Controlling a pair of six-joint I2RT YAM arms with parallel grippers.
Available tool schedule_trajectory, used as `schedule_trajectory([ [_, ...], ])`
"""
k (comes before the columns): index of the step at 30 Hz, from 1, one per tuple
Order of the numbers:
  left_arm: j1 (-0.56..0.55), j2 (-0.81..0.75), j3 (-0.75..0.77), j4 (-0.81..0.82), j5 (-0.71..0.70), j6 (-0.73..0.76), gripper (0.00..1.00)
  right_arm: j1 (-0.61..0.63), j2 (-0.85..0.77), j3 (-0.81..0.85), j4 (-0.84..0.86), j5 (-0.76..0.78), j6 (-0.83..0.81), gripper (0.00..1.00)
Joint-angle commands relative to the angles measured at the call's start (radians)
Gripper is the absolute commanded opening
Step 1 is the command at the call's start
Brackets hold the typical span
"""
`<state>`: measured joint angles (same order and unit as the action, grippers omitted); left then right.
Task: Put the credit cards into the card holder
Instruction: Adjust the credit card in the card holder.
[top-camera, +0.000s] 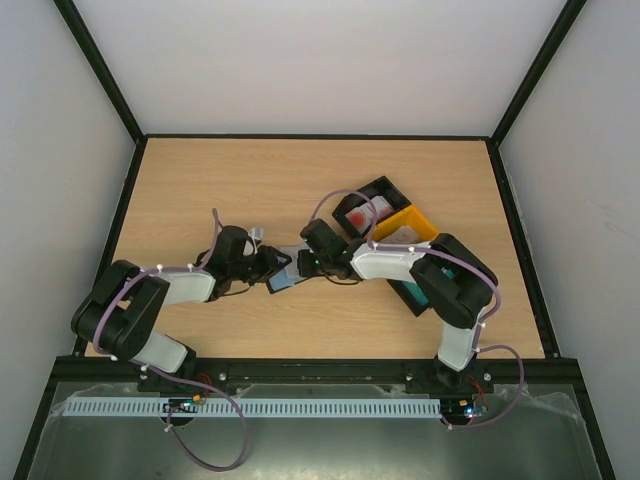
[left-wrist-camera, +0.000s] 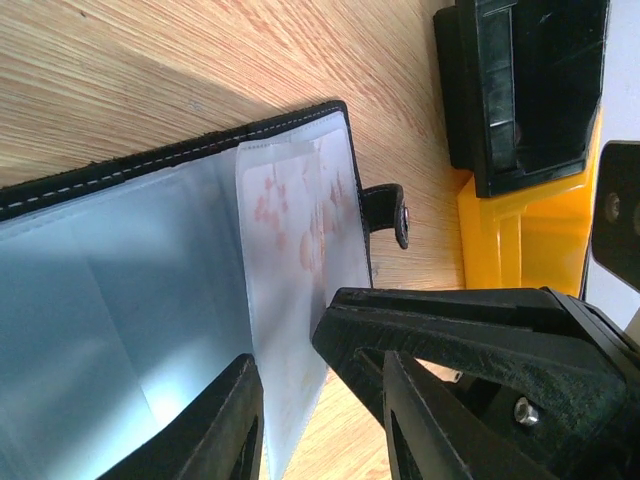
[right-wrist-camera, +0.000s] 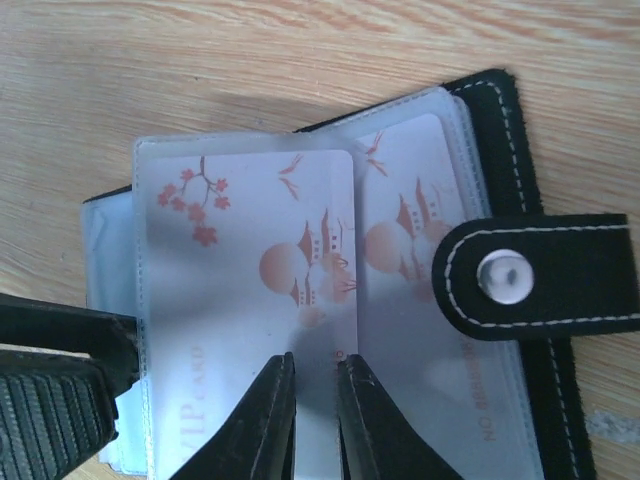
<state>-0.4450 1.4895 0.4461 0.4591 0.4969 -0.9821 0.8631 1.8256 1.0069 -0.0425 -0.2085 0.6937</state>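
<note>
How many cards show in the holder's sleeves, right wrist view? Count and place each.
2. The front card, sleeved, has its lower edge at the right tool; the rear card sits sleeved behind it, partly under the clasp tab. More may be hidden.

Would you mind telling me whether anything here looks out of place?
Nothing looks damaged or spilled. The card holder lies open on the table, with one clear sleeve holding a patterned credit card fanned away from the others.

White-shelled black arms, lilac cables, black-fingered right gripper.
</note>
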Motion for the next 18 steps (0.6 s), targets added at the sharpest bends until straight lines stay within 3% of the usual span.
schedule_trajectory([
  [1, -0.006, 0.02, 0.002, 0.038, -0.001, -0.01, 0.36, -0.005, 0.032, 0.023, -0.014, -0.037, -0.015, 0.13],
  [18, -0.007, -0.075, -0.084, 0.062, -0.004, -0.054, 0.41, -0.005, 0.046, -0.01, 0.096, -0.243, -0.002, 0.16],
])
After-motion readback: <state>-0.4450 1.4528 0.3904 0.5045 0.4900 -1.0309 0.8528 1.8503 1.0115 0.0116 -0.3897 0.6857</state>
